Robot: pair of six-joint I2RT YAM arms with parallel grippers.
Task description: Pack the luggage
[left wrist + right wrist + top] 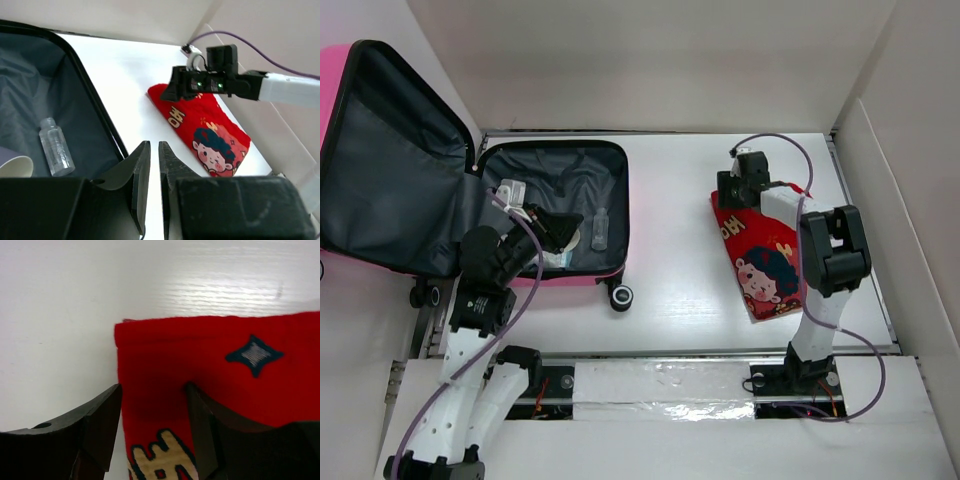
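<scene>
Left gripper [154, 146] jaws pressed nearly together, empty, over luggage [560, 168], which lies open at far-left corner of worktop [670, 270]. Shell looks stiff, glossy, prob slippery and light; grab lid rim. Right gripper [152, 390] jaws spread astride red cloth [200, 350] corner.

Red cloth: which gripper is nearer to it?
Right. The right gripper is at the cloth's far corner, open, a finger on each side of its edge. The left gripper is over the open suitcase, well off to the cloth's left.

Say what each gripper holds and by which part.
Nothing is held: right gripper open over a corner of the red cloth; left gripper shut, empty.
</scene>
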